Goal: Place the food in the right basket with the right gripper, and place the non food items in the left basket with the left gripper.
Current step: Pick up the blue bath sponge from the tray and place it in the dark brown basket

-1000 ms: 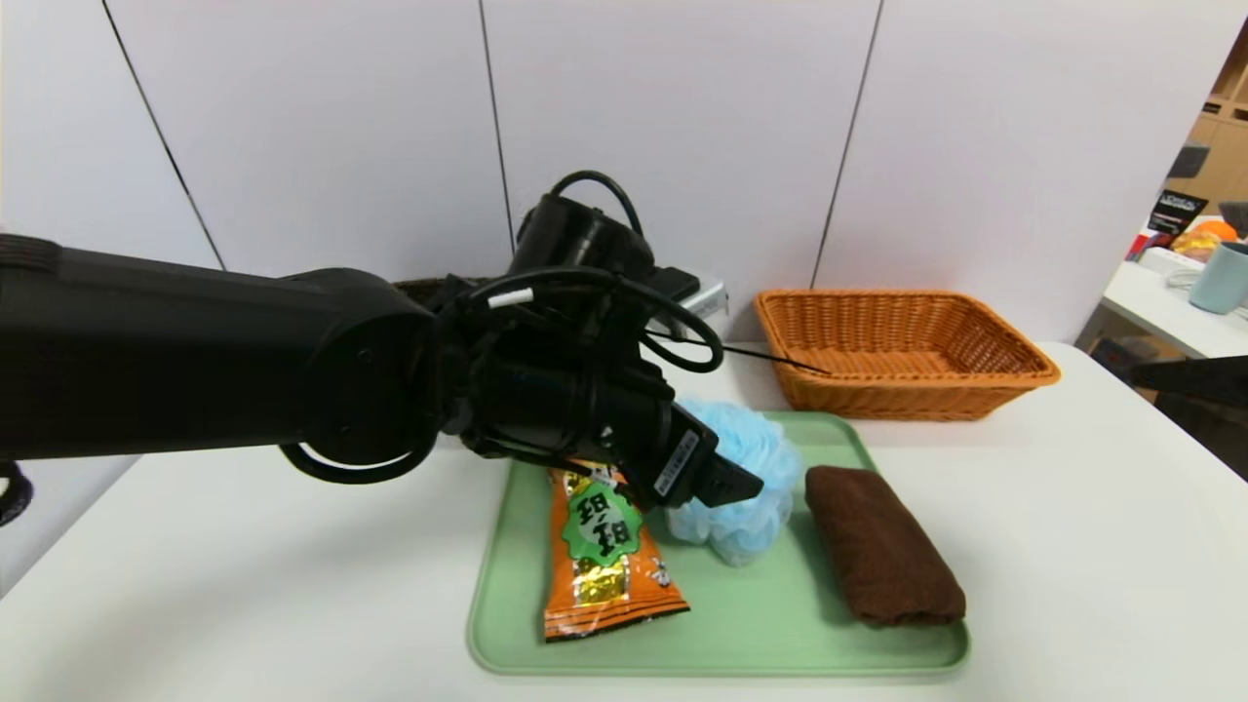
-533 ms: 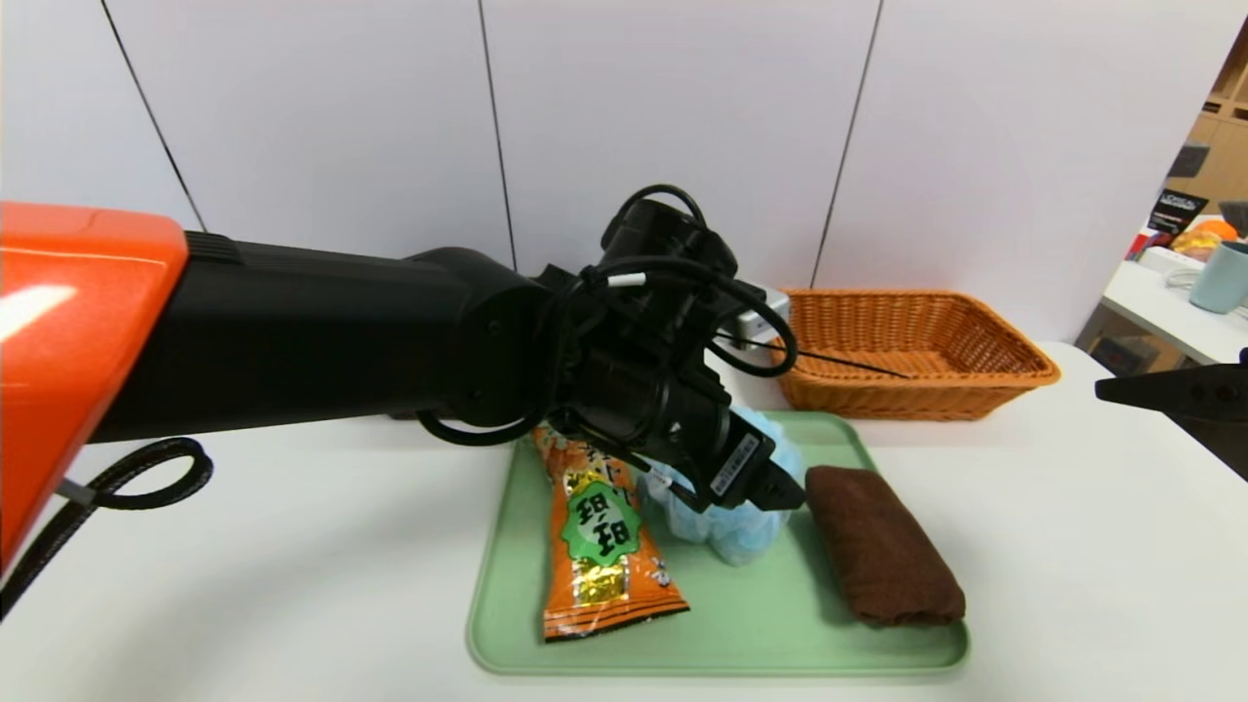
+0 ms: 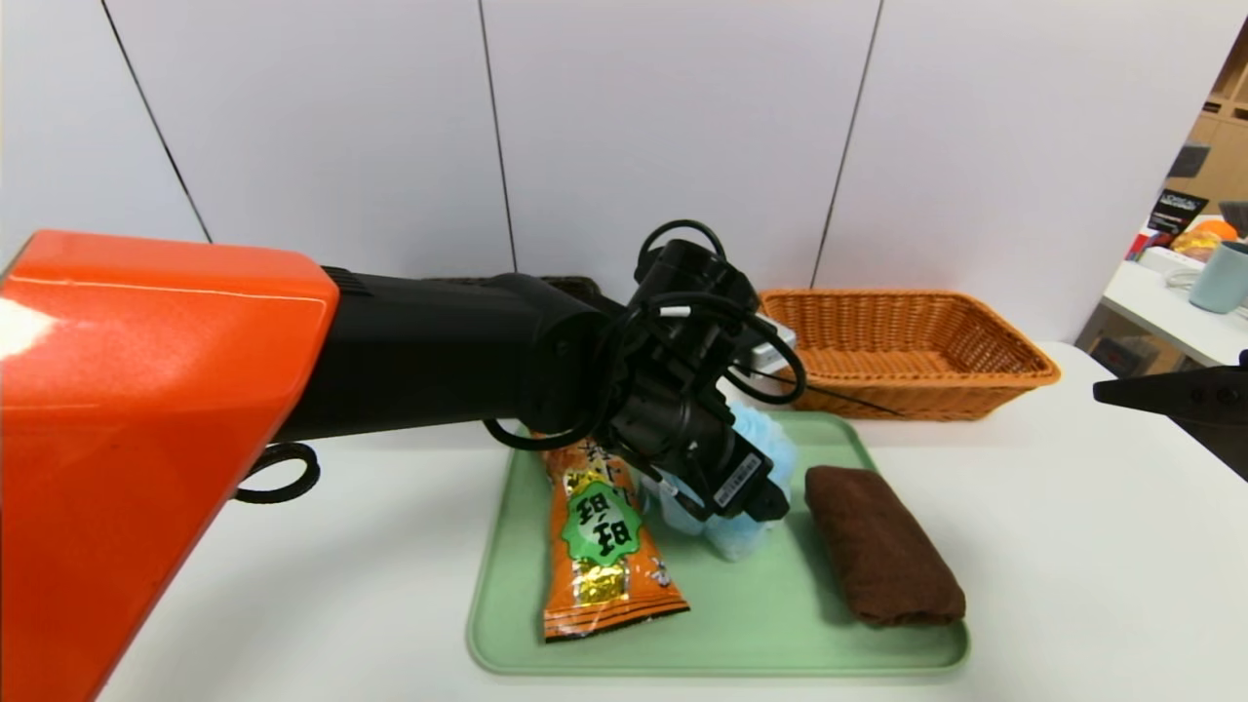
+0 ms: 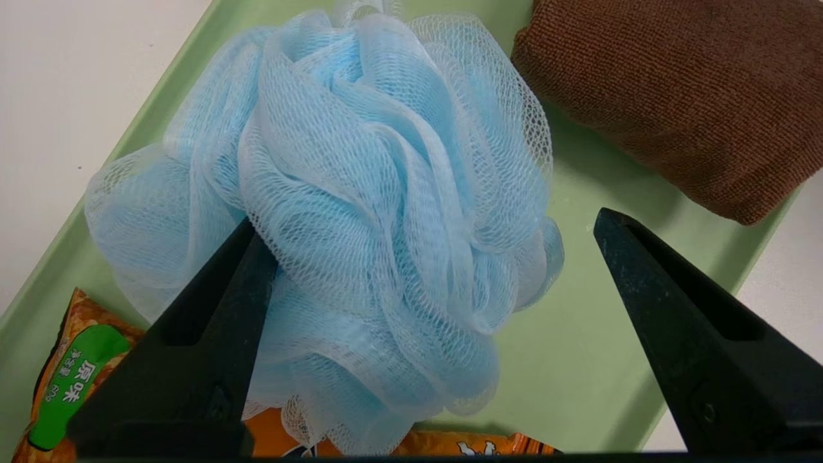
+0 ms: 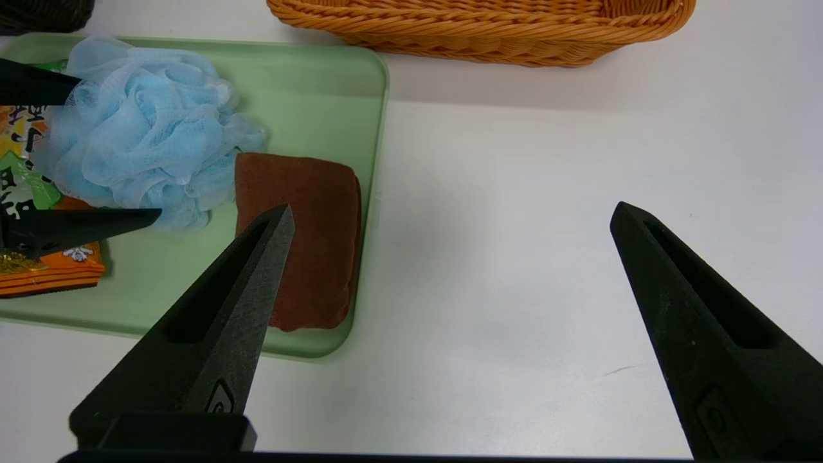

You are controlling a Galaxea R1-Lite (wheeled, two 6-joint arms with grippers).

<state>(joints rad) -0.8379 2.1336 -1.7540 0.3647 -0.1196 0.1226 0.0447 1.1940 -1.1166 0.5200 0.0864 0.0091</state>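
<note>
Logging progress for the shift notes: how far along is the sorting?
Nothing sorted yet: the orange basket looks empty. In hand: the open left gripper straddles the blue bath pouf on the tray. Left: brown towel, snack packet. The right gripper waits open.

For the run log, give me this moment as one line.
left gripper: open, straddling light-blue mesh bath pouf on green tray | right gripper: open, idle above white table

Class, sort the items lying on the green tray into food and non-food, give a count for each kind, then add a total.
Food: 1, the orange snack packet
Non-food: 2, the blue mesh bath sponge and the brown folded towel
Total: 3
</note>
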